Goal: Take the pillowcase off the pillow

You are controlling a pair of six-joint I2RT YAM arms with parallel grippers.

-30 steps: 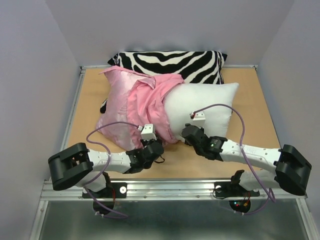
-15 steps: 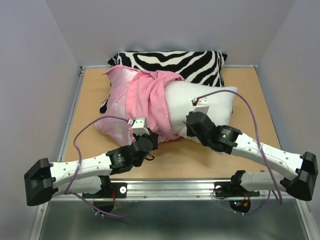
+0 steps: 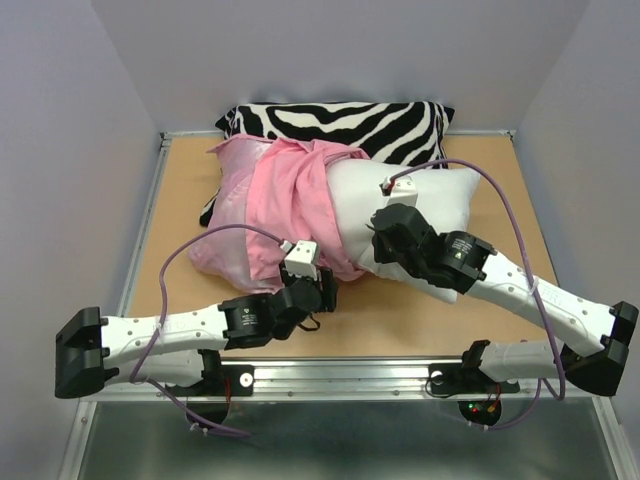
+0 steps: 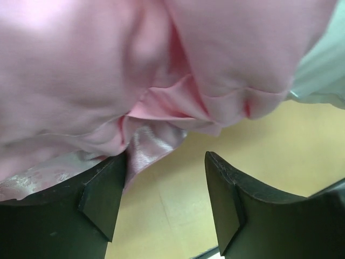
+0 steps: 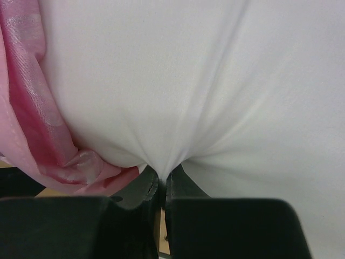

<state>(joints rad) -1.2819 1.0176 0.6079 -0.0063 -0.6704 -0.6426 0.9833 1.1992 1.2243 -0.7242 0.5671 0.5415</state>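
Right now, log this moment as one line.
left end effector open at pillowcase hem | right end effector shut on pillow | pillowcase partly off

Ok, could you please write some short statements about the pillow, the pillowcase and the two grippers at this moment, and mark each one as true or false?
1. The right gripper is shut on a pinch of the pillow. True.
2. The left gripper is clamped on the pillowcase. False: its jaws stand open, with the pink cloth's edge just above them and nothing gripped between them.
3. The pillowcase is completely off the pillow. False: it covers the pillow's left part, and only the right part is bare.
4. A zebra-striped pillow lies behind them at the far side of the table. True.
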